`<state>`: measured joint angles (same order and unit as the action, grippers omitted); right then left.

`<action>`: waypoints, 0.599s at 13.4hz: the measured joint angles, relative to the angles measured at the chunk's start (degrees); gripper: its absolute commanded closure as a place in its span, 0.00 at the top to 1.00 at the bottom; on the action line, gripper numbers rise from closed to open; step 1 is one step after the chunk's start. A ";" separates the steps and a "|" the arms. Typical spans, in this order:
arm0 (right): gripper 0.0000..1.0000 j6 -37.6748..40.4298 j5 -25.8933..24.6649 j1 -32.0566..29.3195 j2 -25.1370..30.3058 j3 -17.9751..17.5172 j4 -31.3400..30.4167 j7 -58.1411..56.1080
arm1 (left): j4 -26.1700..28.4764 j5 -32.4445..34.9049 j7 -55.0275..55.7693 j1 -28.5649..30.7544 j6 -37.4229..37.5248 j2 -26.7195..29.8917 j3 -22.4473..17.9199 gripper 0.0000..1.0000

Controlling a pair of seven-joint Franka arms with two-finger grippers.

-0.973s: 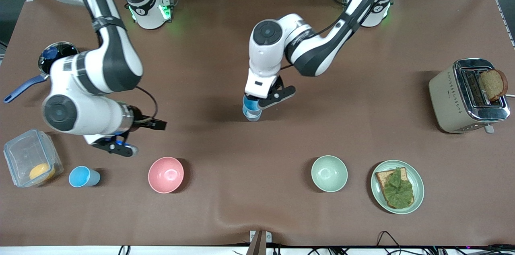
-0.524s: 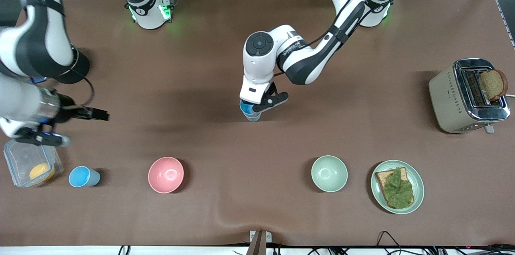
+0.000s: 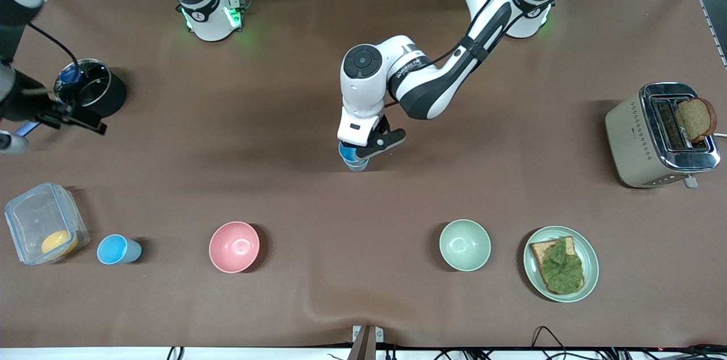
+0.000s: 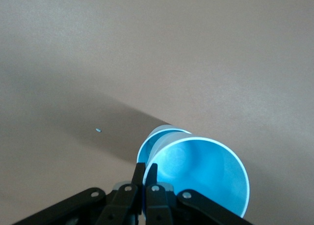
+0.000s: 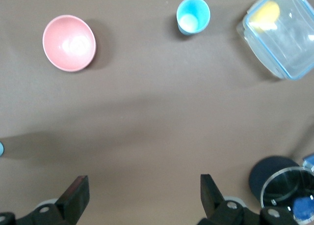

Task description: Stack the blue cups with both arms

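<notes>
At mid-table the left gripper (image 3: 356, 151), its arm bent steeply down, pinched the rim of a bright sky-blue plastic tumbler (image 4: 203, 172) nested upright in a paler blue cup (image 4: 156, 139), while the right gripper (image 5: 142, 198) moved spread over the table near the black pot (image 3: 93, 90).
</notes>
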<state>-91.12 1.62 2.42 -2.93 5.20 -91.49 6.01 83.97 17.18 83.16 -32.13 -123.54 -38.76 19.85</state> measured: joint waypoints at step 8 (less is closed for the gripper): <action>1.00 6.29 -0.53 -0.47 1.15 0.14 4.59 -1.11 | -3.16 0.46 -9.41 12.58 7.27 13.59 -0.95 1.00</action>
<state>-84.83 1.09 1.95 -1.78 5.34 -86.90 4.90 80.81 17.65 73.76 -19.55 -116.27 -25.17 18.91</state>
